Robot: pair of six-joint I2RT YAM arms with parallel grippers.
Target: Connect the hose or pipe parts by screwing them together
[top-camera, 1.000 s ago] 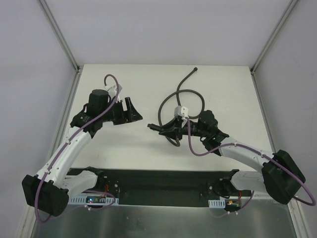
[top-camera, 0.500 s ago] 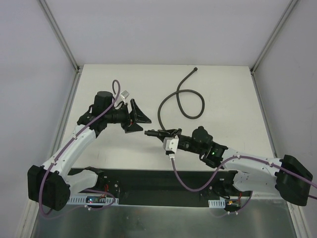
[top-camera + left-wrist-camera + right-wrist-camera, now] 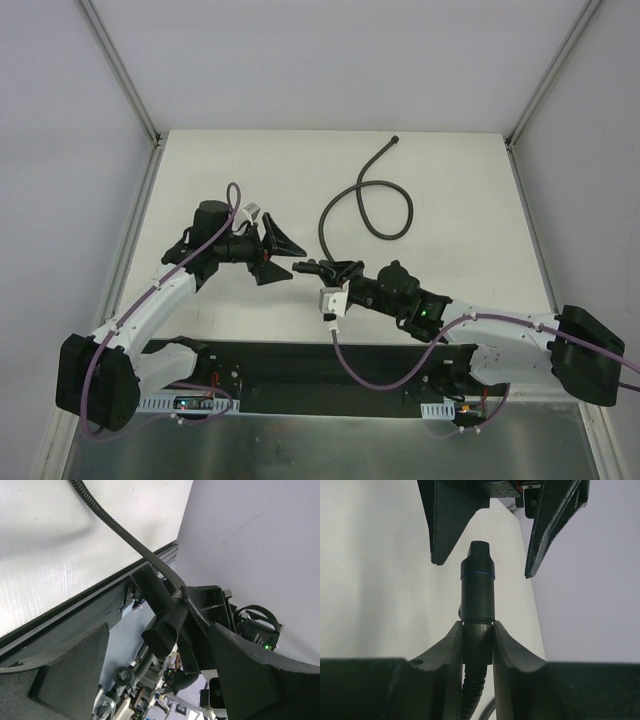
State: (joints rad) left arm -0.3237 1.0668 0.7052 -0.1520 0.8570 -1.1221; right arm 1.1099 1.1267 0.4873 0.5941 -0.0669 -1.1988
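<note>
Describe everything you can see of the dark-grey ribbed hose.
The long, thin, dark-grey ribbed flexible hose looks like plastic. It loops across the white table, its knobbed far end lying free. The right hand clamps its near end, pointing a smooth black cylindrical tip toward the open left hand, not touching it.

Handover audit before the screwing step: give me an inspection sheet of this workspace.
Surface: white table, the hose's loop lying on it.
Job's things: dark hose; black fitting sits at its gripped end.
Clutter: nothing seen.
Grippers: right gripper shut on the hose at that end; left gripper open, fingers flanking the fitting's tip without touching.
Cables: purple cables run along both arms.
Surroundings: grey walls, metal corner posts.
</note>
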